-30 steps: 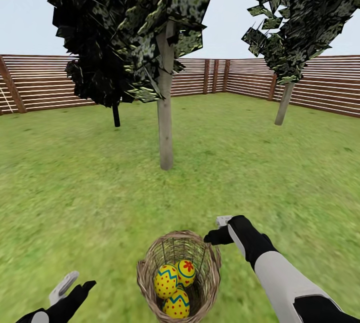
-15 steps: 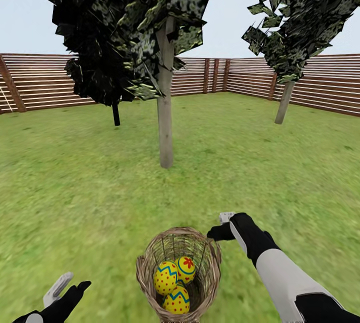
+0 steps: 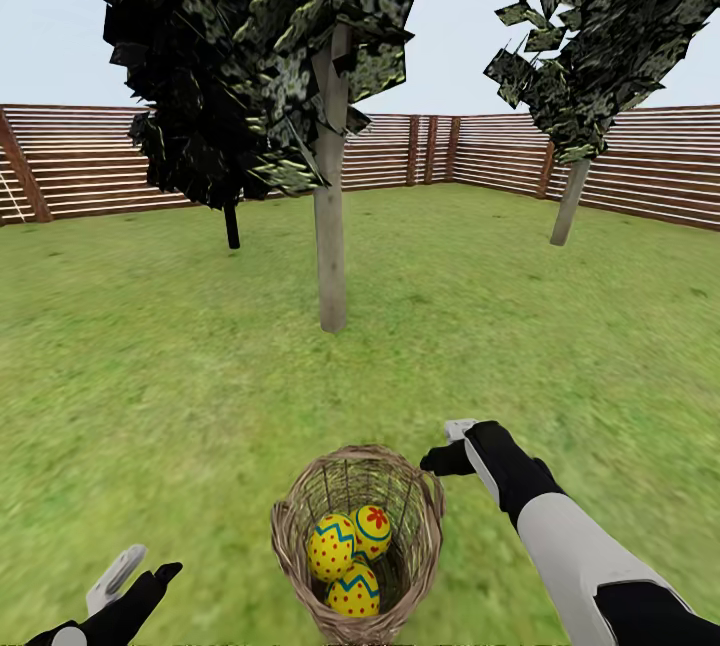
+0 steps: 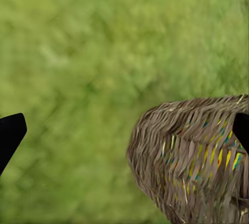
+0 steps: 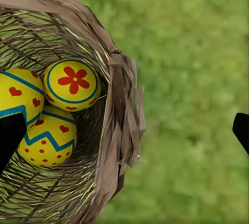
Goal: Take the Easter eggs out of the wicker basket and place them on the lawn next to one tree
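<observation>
Lawn (image 3: 150, 376) behind, wicker basket (image 3: 357, 536) with three Easter eggs (image 3: 352, 551) just left of released right hand (image 3: 447, 448), left hand (image 3: 140, 576) released, apart.

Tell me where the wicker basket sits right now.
In the head view the wicker basket stands on the lawn at bottom centre, between both arms, the right gripper just beside its rim, the nearest tree straight beyond.

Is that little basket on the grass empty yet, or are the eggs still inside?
Still full: all three Easter eggs lie inside the wicker basket, and neither gripper holds one.
</observation>
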Available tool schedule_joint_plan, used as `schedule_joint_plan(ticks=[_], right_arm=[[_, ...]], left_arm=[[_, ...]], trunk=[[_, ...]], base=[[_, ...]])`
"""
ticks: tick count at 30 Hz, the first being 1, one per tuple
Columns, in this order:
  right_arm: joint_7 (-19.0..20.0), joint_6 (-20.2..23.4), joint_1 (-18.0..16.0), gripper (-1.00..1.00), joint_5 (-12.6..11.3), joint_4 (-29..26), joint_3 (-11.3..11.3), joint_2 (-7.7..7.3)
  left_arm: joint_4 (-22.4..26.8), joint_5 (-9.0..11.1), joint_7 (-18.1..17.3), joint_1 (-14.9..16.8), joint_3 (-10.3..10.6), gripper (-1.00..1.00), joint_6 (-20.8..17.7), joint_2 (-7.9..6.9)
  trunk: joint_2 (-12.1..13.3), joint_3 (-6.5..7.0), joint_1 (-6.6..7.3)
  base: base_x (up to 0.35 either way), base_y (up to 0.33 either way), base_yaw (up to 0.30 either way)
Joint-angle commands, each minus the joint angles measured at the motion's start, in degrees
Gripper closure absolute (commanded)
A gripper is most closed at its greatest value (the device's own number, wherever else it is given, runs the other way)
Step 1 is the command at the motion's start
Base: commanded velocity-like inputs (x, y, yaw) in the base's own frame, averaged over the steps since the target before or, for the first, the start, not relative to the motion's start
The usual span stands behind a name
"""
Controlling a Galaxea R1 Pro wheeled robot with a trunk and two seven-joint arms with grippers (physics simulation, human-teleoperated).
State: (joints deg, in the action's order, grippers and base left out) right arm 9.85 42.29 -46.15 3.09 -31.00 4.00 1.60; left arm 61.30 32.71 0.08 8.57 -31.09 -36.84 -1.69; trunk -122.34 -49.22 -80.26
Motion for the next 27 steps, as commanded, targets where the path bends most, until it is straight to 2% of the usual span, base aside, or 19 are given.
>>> schedule_joint_plan(ticks=[1,27], right_arm=[[0.3,0.3,0.0,-1.00,0.3,-0.1,0.1,-0.02],[0.3,0.3,0.0,-1.00,0.3,0.3,0.1,0.07]], left_arm=[[0.0,0.3,0.0,0.0,-0.1,-1.00,-0.3,0.02],[-0.2,0.2,0.1,0.0,-0.1,-1.00,-0.3,0.02]], trunk=[[-0.4,-0.24,-0.22],[-10.9,-4.91,-5.93]], base=[[0.000,0.000,0.000],[0.000,0.000,0.000]])
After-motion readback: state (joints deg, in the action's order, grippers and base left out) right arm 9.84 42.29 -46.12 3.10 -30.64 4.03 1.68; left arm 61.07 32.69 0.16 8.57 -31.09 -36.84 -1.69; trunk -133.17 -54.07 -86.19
